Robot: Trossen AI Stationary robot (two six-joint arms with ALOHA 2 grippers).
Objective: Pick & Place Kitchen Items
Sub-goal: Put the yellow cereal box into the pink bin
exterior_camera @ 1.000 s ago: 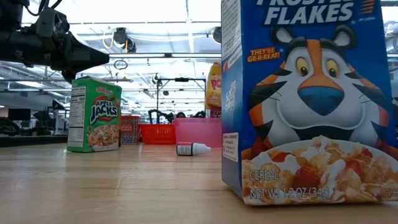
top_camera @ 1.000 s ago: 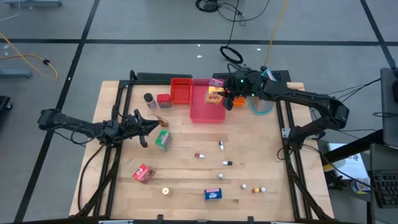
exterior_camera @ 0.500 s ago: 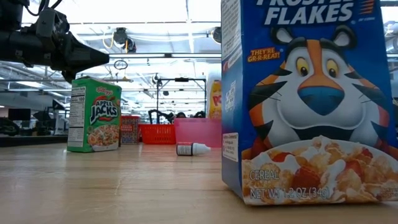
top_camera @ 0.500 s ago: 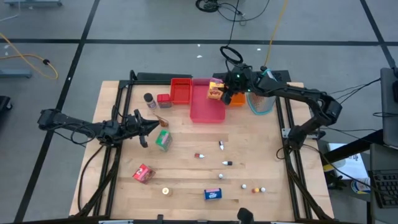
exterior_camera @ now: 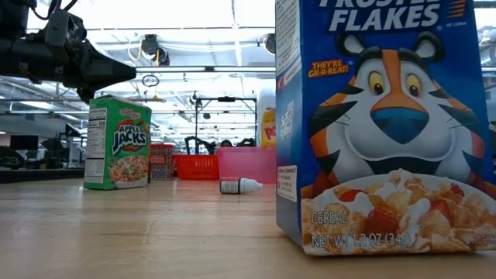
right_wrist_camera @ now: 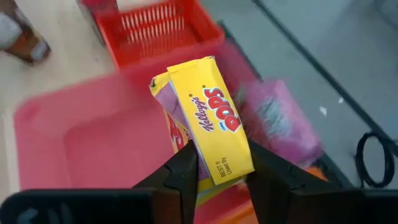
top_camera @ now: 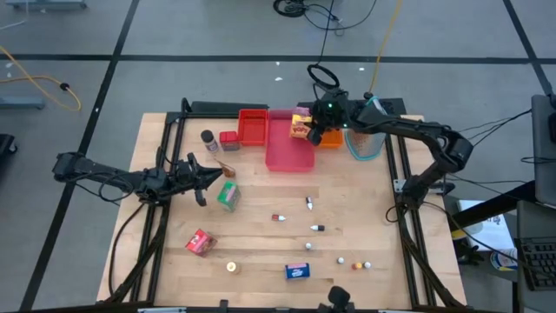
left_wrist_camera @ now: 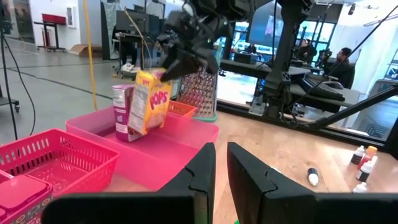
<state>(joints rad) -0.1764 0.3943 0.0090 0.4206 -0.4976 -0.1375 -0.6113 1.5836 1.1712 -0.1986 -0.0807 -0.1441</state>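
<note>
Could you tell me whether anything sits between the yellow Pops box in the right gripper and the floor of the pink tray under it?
The right gripper holds the yellow Pops box above the pink tray. The tray floor directly below looks bare. A pink-purple box stands in the tray close beside it, near enough to bump on the way down.

My right arm is reaching across the far side of the table from the right edge, elbow bent and forearm stretched toward the far middle. My right gripper (top_camera: 314, 132) is hanging above the surface there, its two dark fingers (right_wrist_camera: 186, 171) pressing in from either side on what I am carrying, the jaws standing only partly apart. My left arm is lying low along the left side, stretched inward. My left gripper (top_camera: 211, 176) is pointing toward the table's middle, its fingers (left_wrist_camera: 202, 168) drawn together with only a narrow slit between them, holding nothing.
</note>
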